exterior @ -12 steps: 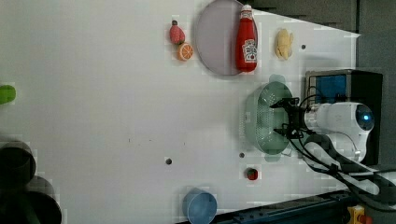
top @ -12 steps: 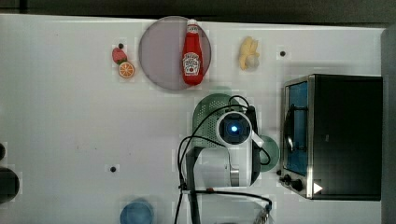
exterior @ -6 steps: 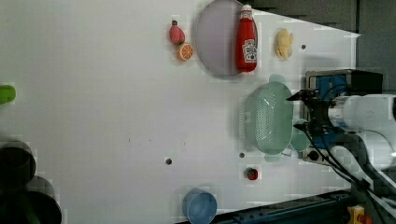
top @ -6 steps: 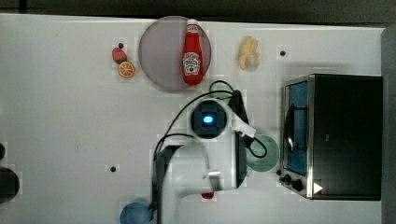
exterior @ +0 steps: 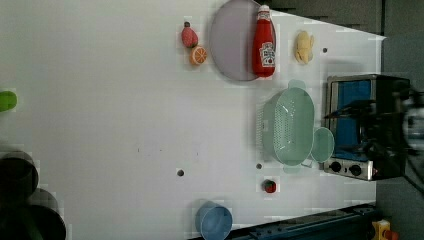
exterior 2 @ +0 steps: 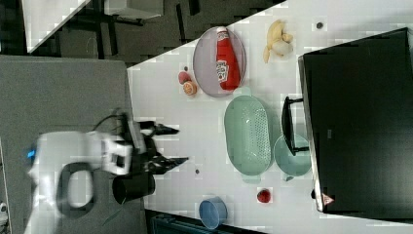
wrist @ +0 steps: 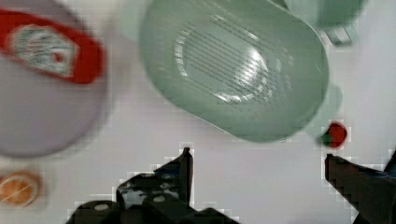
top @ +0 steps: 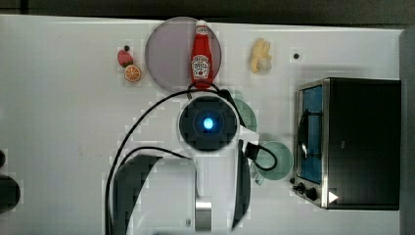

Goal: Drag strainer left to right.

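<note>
Toaster oven sits at the left view's right edge. Your strainer lies just beside it, mug touching its far rim, lilac plate with the ketchup bottle near one end. Gripper hangs above the strainer, jaws wide, holding nothing. Looks like the drag is done and you're at retreat. If not, come down and hook the rim before pulling.

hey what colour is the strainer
Pale mint green, dotted with small holes; the strainer shows best in the right view.
</note>
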You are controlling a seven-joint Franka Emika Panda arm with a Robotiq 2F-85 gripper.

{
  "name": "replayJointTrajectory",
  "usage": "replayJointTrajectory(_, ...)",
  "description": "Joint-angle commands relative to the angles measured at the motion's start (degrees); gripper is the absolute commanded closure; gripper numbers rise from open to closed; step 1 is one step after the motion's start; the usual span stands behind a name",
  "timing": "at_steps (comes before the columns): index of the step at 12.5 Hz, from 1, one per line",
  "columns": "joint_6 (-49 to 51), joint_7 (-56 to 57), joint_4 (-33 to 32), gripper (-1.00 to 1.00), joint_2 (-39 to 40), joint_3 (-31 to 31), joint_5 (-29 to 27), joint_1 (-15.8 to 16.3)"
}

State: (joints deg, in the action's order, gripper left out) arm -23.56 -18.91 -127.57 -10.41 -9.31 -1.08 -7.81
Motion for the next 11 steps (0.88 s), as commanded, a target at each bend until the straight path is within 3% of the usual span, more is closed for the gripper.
replayJointTrajectory(1,7.49,13.00,5.67,-1.00,-6.35,1.99,-0.54,-1.10)
replayJointTrajectory(3,16.73,12.99,9.68,-1.00,-8.55,2.31,-0.69,-1.10)
replayJointTrajectory(6,21.63,14.24,13.79,-1.00,-9.29,3.08,-0.68,-1.10)
replayJointTrajectory(11,22.04,14.39,13.73,-1.00,-8.84,3.17,-0.69,-1.10)
